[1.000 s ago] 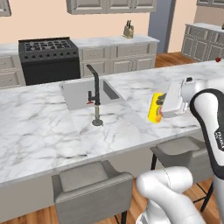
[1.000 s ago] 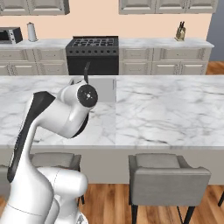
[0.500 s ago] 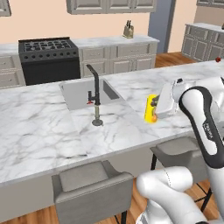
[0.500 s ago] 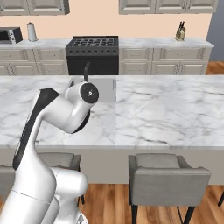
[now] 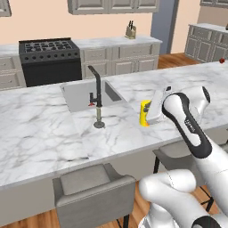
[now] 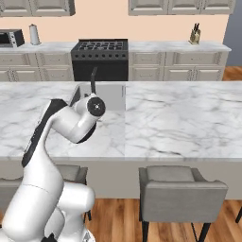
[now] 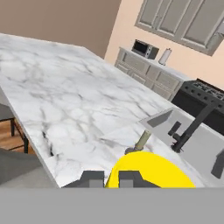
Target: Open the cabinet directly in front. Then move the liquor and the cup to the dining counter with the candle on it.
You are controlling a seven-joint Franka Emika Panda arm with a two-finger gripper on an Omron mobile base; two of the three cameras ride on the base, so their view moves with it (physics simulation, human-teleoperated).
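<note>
While the cup (image 5: 145, 113) already hangs over the marble table (image 5: 53, 133), it does not look set down yet, so the carrying leg for this piece reads as nearly finished. In the left base view it sits right of centre, just right of the sink (image 5: 84, 95) and the dark faucet (image 5: 95, 100), pressed against the hand (image 5: 153, 111). In the hand view the cup's yellow body (image 7: 148, 173) fills the lower middle of the frame, right behind the two dark fingertips (image 7: 92, 178), which stand close together on it: the hand is closed around the cup.

Whether the cup's base touches the marble I cannot tell. In the hand view a slim pale candle shows just above the yellow body. The candle stands on the marble just in front of the faucet, so this is the right table. As a judgement, what is left is lowering and releasing the cup, and the bottle if it has not been brought.

Against the earlier frames, the cup and hand have travelled a little left in the left base view, toward the sink, and the forearm has swung in after them. The room itself sits the same in both base views, so the base has not driven.
</note>
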